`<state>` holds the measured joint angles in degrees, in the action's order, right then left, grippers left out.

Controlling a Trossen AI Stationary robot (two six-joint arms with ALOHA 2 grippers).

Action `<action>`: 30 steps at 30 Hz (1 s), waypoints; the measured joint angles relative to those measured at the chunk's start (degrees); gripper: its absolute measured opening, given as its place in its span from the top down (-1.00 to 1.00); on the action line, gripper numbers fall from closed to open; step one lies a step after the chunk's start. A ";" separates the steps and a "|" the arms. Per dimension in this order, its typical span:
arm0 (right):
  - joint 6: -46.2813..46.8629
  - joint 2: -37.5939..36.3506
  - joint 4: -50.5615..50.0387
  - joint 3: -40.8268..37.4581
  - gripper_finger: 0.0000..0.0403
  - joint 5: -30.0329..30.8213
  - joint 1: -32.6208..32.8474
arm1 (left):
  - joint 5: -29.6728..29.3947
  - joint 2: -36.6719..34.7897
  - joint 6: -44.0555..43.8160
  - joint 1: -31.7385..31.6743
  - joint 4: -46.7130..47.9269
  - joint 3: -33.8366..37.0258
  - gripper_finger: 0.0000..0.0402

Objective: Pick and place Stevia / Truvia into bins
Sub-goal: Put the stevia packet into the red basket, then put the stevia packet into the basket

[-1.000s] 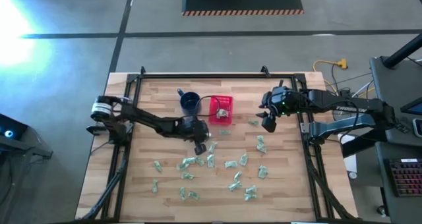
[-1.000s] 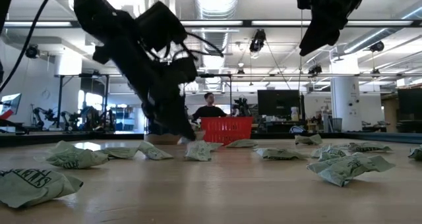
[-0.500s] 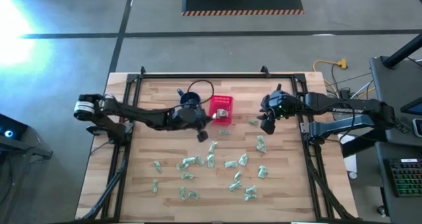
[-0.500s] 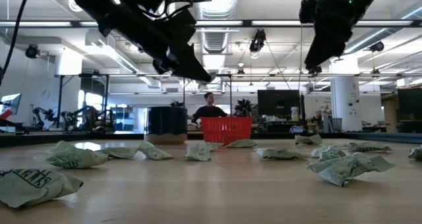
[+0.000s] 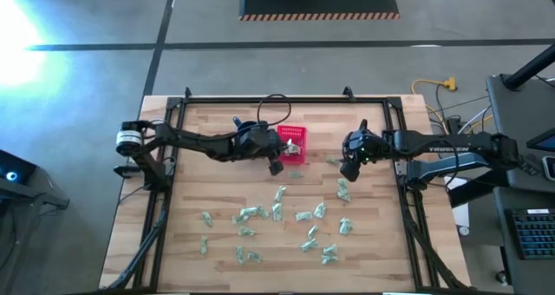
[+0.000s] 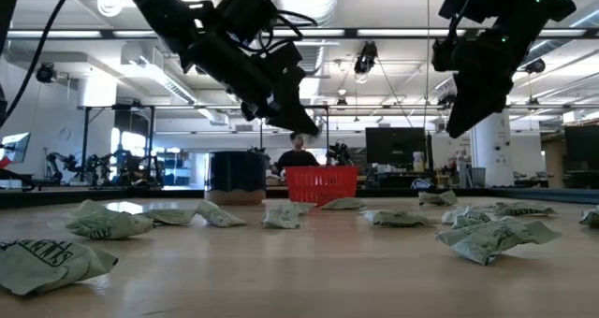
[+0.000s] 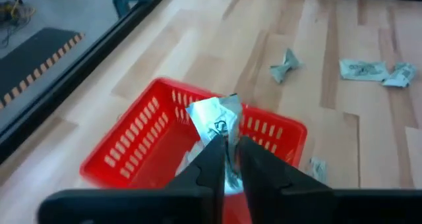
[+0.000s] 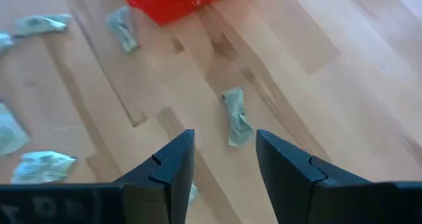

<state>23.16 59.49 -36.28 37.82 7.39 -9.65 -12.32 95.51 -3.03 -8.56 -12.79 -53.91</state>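
Observation:
Several pale green-and-white sachets [image 5: 277,210] lie scattered flat on the wooden table. The red slotted basket [image 5: 292,144] stands near the far middle, beside a dark blue mug [image 5: 247,132]. My left gripper [image 5: 276,163] hovers at the basket's near left corner, shut on one sachet [image 7: 216,117]. My right gripper [image 5: 347,172] is open, raised above a lone sachet [image 8: 235,118] right of the basket. My left gripper pinches a crumpled sachet by its lower part [image 7: 225,140] between the two fingers. The sachet is lifted clear and sticks out beyond the fingertips above the basket's [image 7: 198,145] inside.
A black metal frame [image 5: 277,100] runs around the table's far and side edges. Sachets also lie by the basket's near side [image 5: 296,173] and right of it [image 5: 333,161]. A person [image 6: 298,154] shows in the room beyond the table.
My left gripper has risen from the table with a sachet and moved toward the far edge and right, arriving over the basket. My right gripper has come down and drifted a little toward the near edge, staying open.

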 joint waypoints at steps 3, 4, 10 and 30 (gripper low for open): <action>-0.05 0.04 1.28 -1.72 0.20 0.30 -0.09 | 0.10 0.40 0.97 -0.04 0.13 -1.15 0.64; -0.36 0.04 1.55 -2.23 0.19 0.38 -0.11 | 0.18 0.47 0.97 -0.09 0.16 -1.27 0.58; -4.02 0.56 11.41 -6.96 0.12 0.56 -0.11 | 0.22 -0.77 0.15 -0.10 1.62 -1.44 0.29; -8.89 19.47 26.63 -10.11 0.08 4.82 -0.81 | 6.34 -16.91 -7.29 3.21 12.84 -0.85 0.21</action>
<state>14.27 78.96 -9.65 27.71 12.21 -10.46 -5.98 78.60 -10.32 -5.35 0.05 -54.76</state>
